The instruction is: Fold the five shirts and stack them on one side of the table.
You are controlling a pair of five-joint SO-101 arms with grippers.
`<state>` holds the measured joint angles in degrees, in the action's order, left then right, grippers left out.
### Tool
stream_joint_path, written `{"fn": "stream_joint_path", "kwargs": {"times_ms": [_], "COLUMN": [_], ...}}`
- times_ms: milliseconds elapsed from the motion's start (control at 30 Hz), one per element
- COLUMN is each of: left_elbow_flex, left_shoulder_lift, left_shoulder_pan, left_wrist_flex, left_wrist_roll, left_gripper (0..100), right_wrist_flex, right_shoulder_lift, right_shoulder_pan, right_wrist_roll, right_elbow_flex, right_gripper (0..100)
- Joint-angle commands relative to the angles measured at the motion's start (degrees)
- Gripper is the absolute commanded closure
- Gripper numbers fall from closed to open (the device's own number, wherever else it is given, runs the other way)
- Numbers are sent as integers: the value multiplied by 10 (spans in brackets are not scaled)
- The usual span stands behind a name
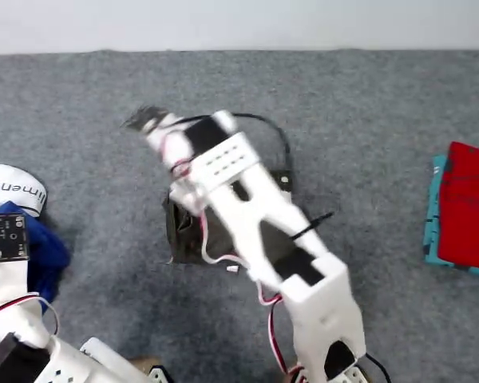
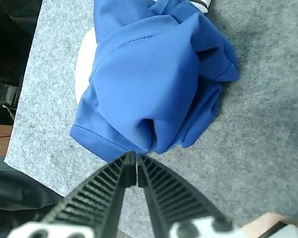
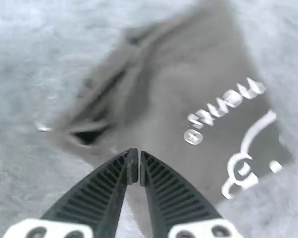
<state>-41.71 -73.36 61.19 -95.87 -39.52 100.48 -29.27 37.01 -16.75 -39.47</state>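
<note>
A crumpled blue shirt (image 1: pixel 52 259) (image 2: pixel 154 84) lies at the table's left side, partly over a white shirt (image 1: pixel 16 185) (image 2: pixel 82 64). My left gripper (image 2: pixel 137 161) is shut, with its tips at the blue shirt's near hem. A dark grey shirt (image 1: pixel 184 231) (image 3: pixel 188 89) with white print lies folded mid-table, under the right arm. My right gripper (image 1: pixel 148 120) (image 3: pixel 134 158) is shut and raised above that shirt, with no cloth seen between its fingers. At the right edge, a folded red shirt (image 1: pixel 467 207) rests on a folded teal shirt (image 1: pixel 433 215).
Grey felt (image 1: pixel 367 120) covers the table. The felt's edge (image 2: pixel 20 124) runs close beside the blue shirt, with dark floor beyond it. The right arm's body (image 1: pixel 303 271) crosses the middle. A black cable (image 1: pixel 283 152) loops beside it.
</note>
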Motion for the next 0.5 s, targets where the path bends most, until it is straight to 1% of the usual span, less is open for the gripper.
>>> {"fn": "stream_joint_path", "kwargs": {"times_ms": [0,67,133,267,367,467], "left_elbow_flex": [1,1,2,2,2,2], "left_shoulder_lift": [-3,-3,-3,-3,-3,-3], "left_shoulder_pan": [3,3,4,40,64,72], "left_wrist_flex": [7,7,6,6,7,7], "left_wrist_roll": [5,5,6,6,5,5], "left_gripper": [984,984,984,984,984,984], "right_wrist_flex": [22,17,4,-29,-36,-31], "right_shoulder_lift": [23,-2,-36,-95,-106,-99], "right_shoulder_pan": [-30,-21,6,92,155,176], "right_wrist_roll": [3,4,6,6,6,6], "right_elbow_flex": [18,23,22,21,20,19], "right_gripper": [989,989,989,989,989,989]}}
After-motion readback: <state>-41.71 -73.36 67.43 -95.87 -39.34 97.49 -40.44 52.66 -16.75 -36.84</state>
